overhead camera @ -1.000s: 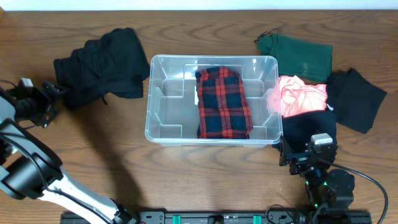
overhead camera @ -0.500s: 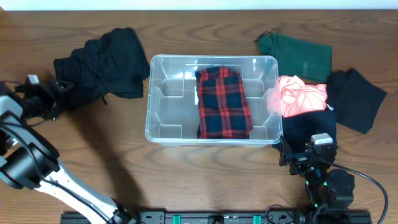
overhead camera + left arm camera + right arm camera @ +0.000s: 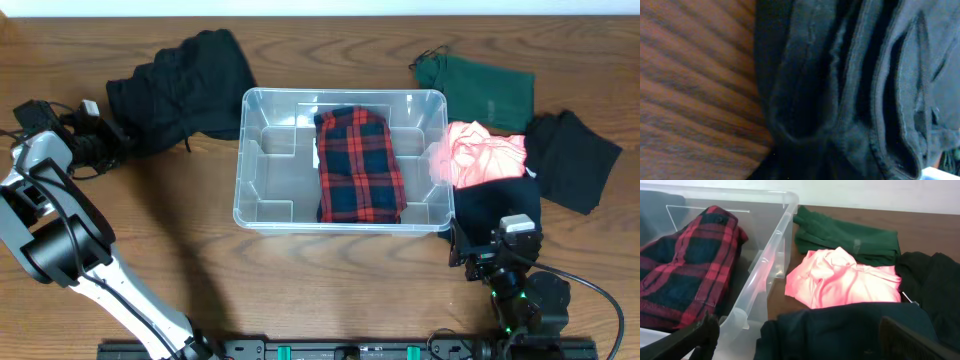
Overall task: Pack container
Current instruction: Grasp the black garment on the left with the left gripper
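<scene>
Brown wood-grain table (image 3: 300, 290) is seen to carry everything. At its middle the clear rectangular plastic container (image 3: 262, 175) is set upright, with a red-and-navy plaid folded garment (image 3: 358, 165) laid inside, along the centre of its floor.

To the left of the container a large crumpled black garment (image 3: 185, 85) is spread on the wood. To the right four smaller pieces are gathered: a folded dark green garment (image 3: 485, 90) at the far edge, a black folded cloth (image 3: 572, 158) furthest right, a bright pink crumpled garment (image 3: 485, 152) lying against the container's right wall, and a black garment (image 3: 495, 205) just in front of the pink one.

The left pincer (image 3: 100, 135) is placed at the left edge of the large black heap. Its wrist view is filled by dark folds, so contact seems likely, and the jaws are nearly shut and still closing. The right pincer (image 3: 800, 330) is held with its fingers wide apart, low over the near black garment, and nothing is gripped.
</scene>
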{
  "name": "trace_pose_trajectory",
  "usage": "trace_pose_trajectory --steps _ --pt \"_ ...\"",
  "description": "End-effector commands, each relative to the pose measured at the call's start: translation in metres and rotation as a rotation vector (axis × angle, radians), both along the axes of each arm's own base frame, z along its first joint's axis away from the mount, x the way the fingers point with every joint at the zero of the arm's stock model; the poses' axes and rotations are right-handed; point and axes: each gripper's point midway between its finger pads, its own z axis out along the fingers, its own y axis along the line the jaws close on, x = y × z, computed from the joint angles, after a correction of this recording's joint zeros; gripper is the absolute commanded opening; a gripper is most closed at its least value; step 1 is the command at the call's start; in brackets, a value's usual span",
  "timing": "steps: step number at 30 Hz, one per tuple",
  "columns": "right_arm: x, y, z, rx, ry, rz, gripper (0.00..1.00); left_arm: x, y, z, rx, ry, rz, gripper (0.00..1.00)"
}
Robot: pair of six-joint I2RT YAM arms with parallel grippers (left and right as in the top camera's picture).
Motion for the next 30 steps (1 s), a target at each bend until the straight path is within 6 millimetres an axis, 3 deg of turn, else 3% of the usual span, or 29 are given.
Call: trace_pose_trajectory --steps 1,5,9,12,15,20,25,30 --pt "0.000 -0.001 -0.001 0.007 0.003 -0.008 0.99 -0.006 -0.009 -0.008 -0.044 0.004 -0.045 0.08" --pt "0.000 -0.001 -0.001 0.007 0.003 -0.008 0.99 -0.008 -0.024 0.015 -0.142 -0.072 -0.096 0.06" --pt "0.000 -0.001 -0.001 0.007 0.003 -0.008 0.99 -0.010 -0.038 0.060 -0.204 -0.176 -0.154 0.06" --pt "0.000 -0.001 -0.001 0.007 0.003 -0.008 0.99 -0.012 -0.047 0.101 -0.221 -0.251 -0.178 0.06" --pt "0.000 -0.001 -0.001 0.007 0.003 -0.008 0.99 -0.014 -0.058 0.158 -0.228 -0.384 -0.220 0.06" --pt "0.000 -0.001 -0.001 0.007 0.003 -0.008 0.99 -0.031 -0.072 0.235 -0.132 -0.520 -0.259 0.06" --pt "0.000 -0.001 -0.001 0.007 0.003 -0.008 0.99 -0.047 -0.084 0.281 -0.077 -0.586 -0.261 0.06" --pt "0.000 -0.001 -0.001 0.007 0.003 -0.008 0.99 -0.059 -0.097 0.310 -0.093 -0.612 -0.248 0.06"
